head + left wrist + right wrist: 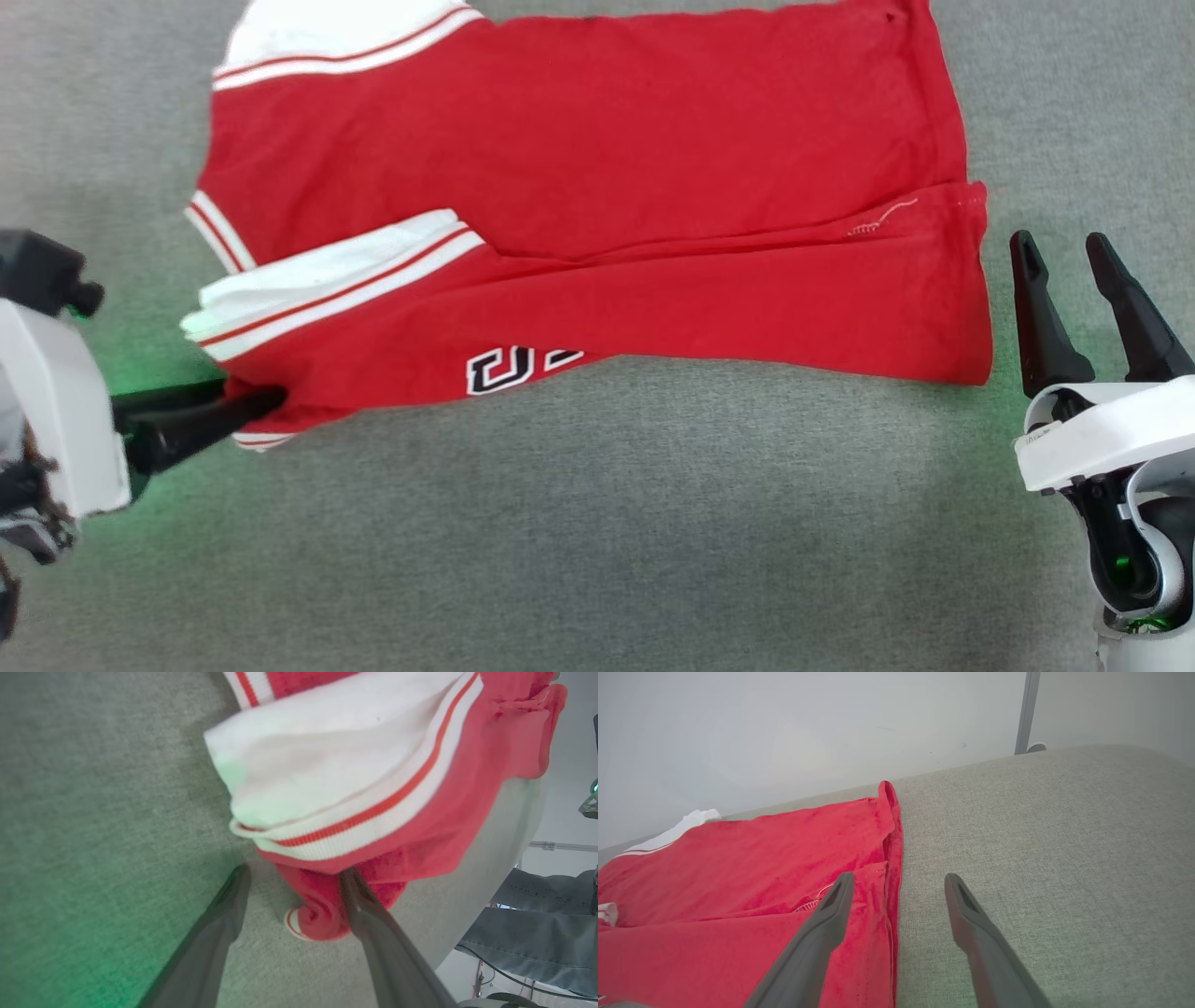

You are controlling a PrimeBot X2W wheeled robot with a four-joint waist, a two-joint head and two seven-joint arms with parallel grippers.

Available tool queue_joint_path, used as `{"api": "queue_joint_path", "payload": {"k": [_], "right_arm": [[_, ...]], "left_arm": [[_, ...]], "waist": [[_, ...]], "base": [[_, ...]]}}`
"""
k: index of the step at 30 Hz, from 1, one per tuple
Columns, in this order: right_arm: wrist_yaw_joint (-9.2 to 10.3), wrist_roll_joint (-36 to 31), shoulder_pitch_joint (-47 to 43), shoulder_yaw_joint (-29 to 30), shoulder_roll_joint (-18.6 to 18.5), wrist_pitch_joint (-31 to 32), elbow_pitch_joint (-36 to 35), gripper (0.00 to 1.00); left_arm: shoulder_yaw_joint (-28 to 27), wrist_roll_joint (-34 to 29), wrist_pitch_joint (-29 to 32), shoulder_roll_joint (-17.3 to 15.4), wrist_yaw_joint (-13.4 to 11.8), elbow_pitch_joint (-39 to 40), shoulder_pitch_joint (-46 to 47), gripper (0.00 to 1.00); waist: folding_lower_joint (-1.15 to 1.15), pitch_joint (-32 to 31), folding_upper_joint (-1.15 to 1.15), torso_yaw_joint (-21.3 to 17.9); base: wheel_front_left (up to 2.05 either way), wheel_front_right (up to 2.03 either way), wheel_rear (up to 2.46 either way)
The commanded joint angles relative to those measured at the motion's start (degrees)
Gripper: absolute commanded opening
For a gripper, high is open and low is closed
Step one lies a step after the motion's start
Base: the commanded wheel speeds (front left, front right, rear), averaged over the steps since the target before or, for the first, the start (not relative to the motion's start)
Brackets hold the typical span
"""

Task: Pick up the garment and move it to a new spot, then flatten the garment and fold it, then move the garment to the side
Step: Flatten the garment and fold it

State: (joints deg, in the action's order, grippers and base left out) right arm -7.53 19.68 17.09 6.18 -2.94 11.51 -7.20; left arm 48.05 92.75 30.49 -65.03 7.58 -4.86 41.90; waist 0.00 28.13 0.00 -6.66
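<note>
- In the head view, your red jersey lay on the grey fabric surface with its near long edge already folded over and the lettering peeking out. Your left gripper stood wide at the collar-end corner. Your right gripper stood wide just beside the hem, apart from it.
- In the left wrist view, its fingers straddled a bunched red corner under the white sleeve, not clamped.
- In the right wrist view, the spread fingers hung over the hem edge, holding nothing.
- By my judgement, you had one fold made. Further folding and the move aside were left.

White glossy wrist shells; left pincer, right pincer: long tapered dark fingers; green light.
</note>
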Motion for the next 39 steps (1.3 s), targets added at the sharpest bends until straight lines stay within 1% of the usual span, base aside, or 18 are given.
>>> {"api": "queue_joint_path", "payload": {"k": [1,4,5,6,7,9,12,15,18,21,25,27,29,31,32,33,35,39], "right_arm": [[0.09,-0.1,0.3,-0.3,0.1,-0.5,-0.3,1.0],[0.09,-0.5,0.9,-0.5,0.1,-0.1,-0.6,1.0],[0.09,-0.8,0.9,-0.6,0.1,0.1,-0.9,1.0],[0.09,-1.0,1.0,-0.7,0.1,0.3,-1.2,1.0],[0.09,-1.2,1.2,-0.9,0.1,0.8,-1.3,1.0],[0.09,-2.6,1.2,-2.1,0.1,2.7,-1.6,1.0],[0.09,-7.9,1.2,-6.0,0.1,9.2,-2.9,1.0],[0.09,-11.6,1.9,-9.0,-0.3,17.8,-4.5,1.0],[0.1,-13.6,3.3,-10.5,-1.7,26.7,-6.0,1.0],[0.09,-15.9,4.1,-10.2,-1.4,34.4,-8.2,1.0],[0.1,-16.7,3.9,-6.3,-0.5,42.5,-11.6,1.0],[0.1,-16.6,2.9,-5.4,-0.4,47.2,-12.5,1.0],[0.09,-16.2,2.2,-5.0,-0.2,50.6,-13.3,1.0],[0.09,-15.1,1.9,-4.7,0.0,52.6,-13.6,1.0],[0.09,-14.6,1.9,-4.6,0.0,53.2,-13.6,0.95],[0.09,-14.7,1.9,-4.7,0.1,53.6,-13.9,0.45],[0.09,-14.4,2.3,-4.6,0.1,53.1,-14.6,0.0],[0.09,-13.2,2.5,-2.9,0.1,51.0,-14.8,0.0]], "left_arm": [[1.5,1.0,1.5,2.3,-0.2,-0.8,-1.2,1.0],[1.5,2.7,4.5,3.3,-0.2,-0.7,-1.2,1.0],[1.4,2.7,4.9,3.3,-0.2,-0.7,-1.2,0.5],[1.2,2.3,5.1,3.2,-0.2,-0.8,-1.2,0.29],[1.0,2.0,5.3,3.2,-0.2,-0.8,-1.2,0.0],[0.9,1.8,6.1,3.3,-0.2,-0.3,-1.6,0.0],[0.0,1.3,6.5,3.0,-0.2,0.5,-2.0,0.0],[-1.0,1.1,6.0,3.1,-0.2,1.7,-1.9,0.0],[-1.7,0.3,5.8,3.2,-0.2,2.8,-2.2,0.0],[-2.1,-0.4,5.6,3.8,-0.2,3.7,-2.3,0.0],[-2.5,-1.3,5.5,4.6,-0.2,4.5,-2.2,0.0],[-2.6,-1.7,5.4,4.9,-0.2,4.8,-2.3,0.0],[-2.7,-2.1,5.3,5.3,-0.2,5.1,-2.3,0.0],[-3.0,-2.2,5.1,5.5,-0.2,5.2,-2.3,0.0],[-3.1,-2.2,4.9,5.6,-0.2,5.3,-2.4,0.0],[-3.2,-2.3,4.8,5.7,-0.2,5.2,-2.4,0.0],[-3.5,-2.7,4.3,5.9,-0.2,5.1,-2.3,0.0],[-4.3,-2.5,2.7,6.3,-0.2,5.9,-2.4,0.0]], "waist": [[0.0,1.6,0.0,-1.5],[0.0,2.3,0.0,-2.0],[0.0,2.4,0.0,-2.1],[0.0,2.5,0.0,-2.2],[0.0,2.7,0.0,-2.3],[0.0,2.8,0.0,-2.2],[0.0,2.9,0.0,-1.9],[0.0,3.2,0.0,-1.3],[0.0,3.4,0.0,-0.8],[0.0,3.6,0.0,0.0],[0.0,4.0,0.0,1.2],[0.0,4.1,0.0,1.6],[0.0,4.3,0.0,2.0],[0.0,4.4,0.0,2.2],[0.0,4.4,0.0,2.3],[0.0,4.4,0.0,2.3],[0.0,4.3,0.0,2.5],[0.0,3.2,0.0,2.9]], "base": [[0.0,0.0,0.0],[0.0,0.0,0.0],[0.0,0.0,0.0],[0.0,0.0,0.0],[0.0,0.0,0.0],[0.0,0.0,0.0],[0.0,0.0,0.0],[0.0,0.0,0.0],[0.0,0.0,0.0],[0.0,0.0,0.0],[0.0,0.0,0.0],[0.0,0.0,0.0],[0.0,0.0,0.0],[0.0,0.0,0.0],[0.0,0.0,0.0],[0.0,0.0,0.0],[0.0,0.0,0.0],[0.0,0.0,0.0]]}}
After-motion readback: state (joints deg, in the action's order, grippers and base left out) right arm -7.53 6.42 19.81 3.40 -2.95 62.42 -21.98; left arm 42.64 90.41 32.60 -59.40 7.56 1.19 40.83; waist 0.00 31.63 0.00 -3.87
